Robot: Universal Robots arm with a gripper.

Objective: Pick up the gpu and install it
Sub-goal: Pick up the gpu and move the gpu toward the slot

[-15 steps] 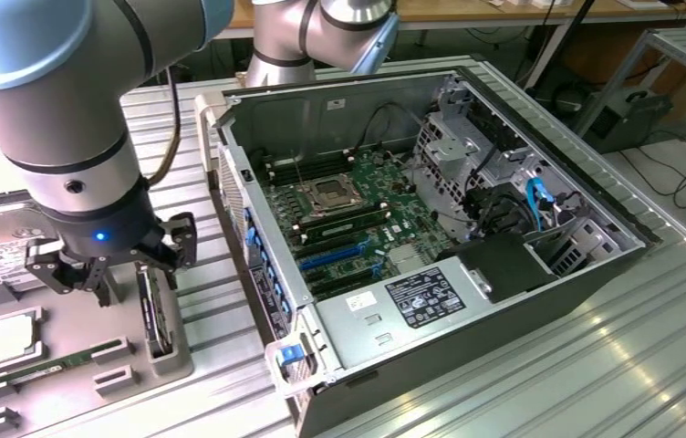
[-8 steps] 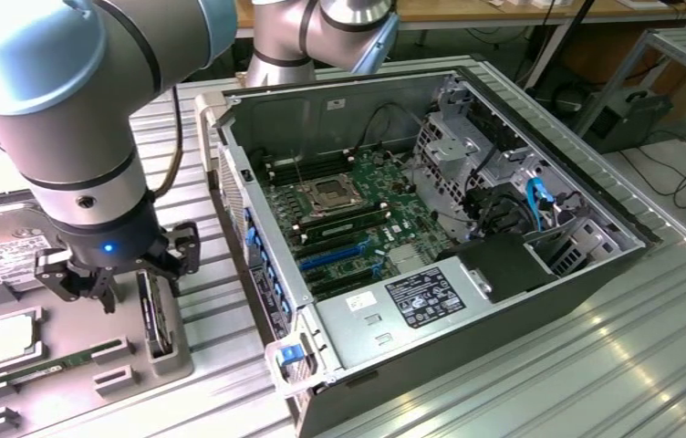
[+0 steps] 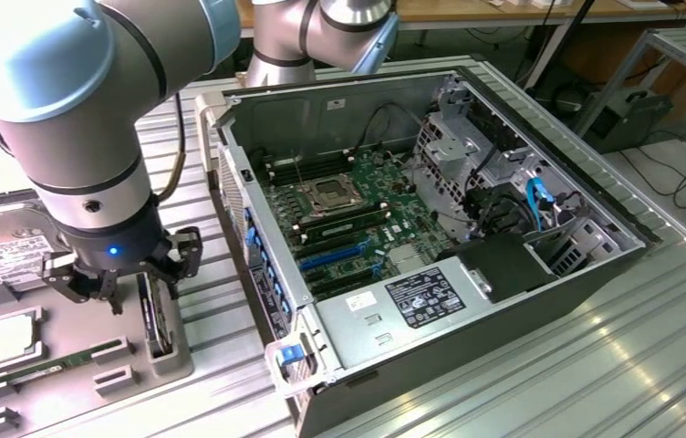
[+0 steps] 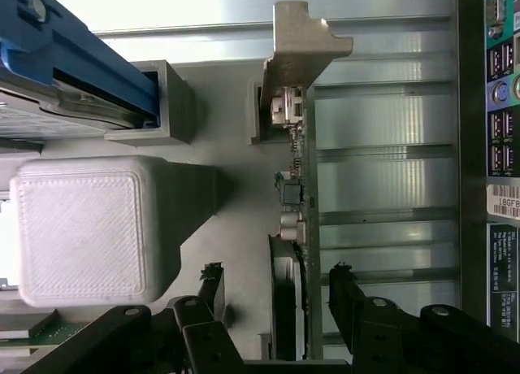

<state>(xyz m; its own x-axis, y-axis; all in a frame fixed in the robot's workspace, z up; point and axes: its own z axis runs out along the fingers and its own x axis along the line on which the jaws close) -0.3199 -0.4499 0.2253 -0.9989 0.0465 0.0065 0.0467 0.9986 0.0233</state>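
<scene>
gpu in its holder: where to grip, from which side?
Probably the long upper edge, claw pinching its two flat faces, coming straight down. The gpu stands on edge in its grey holder, bracket at one end, so that edge is free.

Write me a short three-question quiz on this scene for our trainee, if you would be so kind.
1. True or false: the graphics card is already seated in the computer case.
2. How does the gripper stand?
A) shut on the card and lifted clear
B) open, one finger on each side of the card
C) reaching inside the case
3. Fill in: the card stands on its edge in a holder on the grey ___ beside the case.

Key: 1 false; 2 B; 3 tray.
</scene>
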